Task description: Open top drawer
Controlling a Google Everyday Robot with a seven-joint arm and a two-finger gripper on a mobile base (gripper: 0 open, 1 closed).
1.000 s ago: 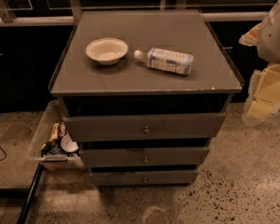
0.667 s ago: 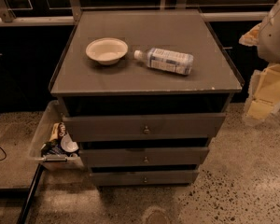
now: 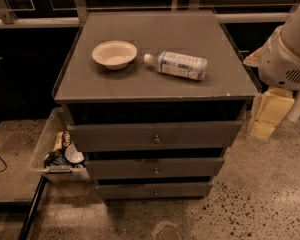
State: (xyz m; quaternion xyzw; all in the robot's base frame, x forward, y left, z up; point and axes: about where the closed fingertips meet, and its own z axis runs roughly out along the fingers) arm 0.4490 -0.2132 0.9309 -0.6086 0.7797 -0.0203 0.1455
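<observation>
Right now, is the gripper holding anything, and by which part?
Nothing seen held: the gripper hangs beside the cabinet, well clear of the top drawer and its knob.

No legible text, brand, number or sign. Pale printed label on clear plastic bottle (image 3: 177,65), lying on its side toward the right edge of flat grey cabinet top (image 3: 140,86): lettering not readable. Packets in clear plastic bin (image 3: 42,144) off the left edge: likewise unreadable. Cream-coloured gripper (image 3: 268,119) beyond the right edge, higher than the top.

Gripper (image 3: 271,115) hangs right of the top drawer (image 3: 115,135) (well apart from its knob (image 3: 156,139)); bottle (image 3: 179,65) lies flat.
</observation>
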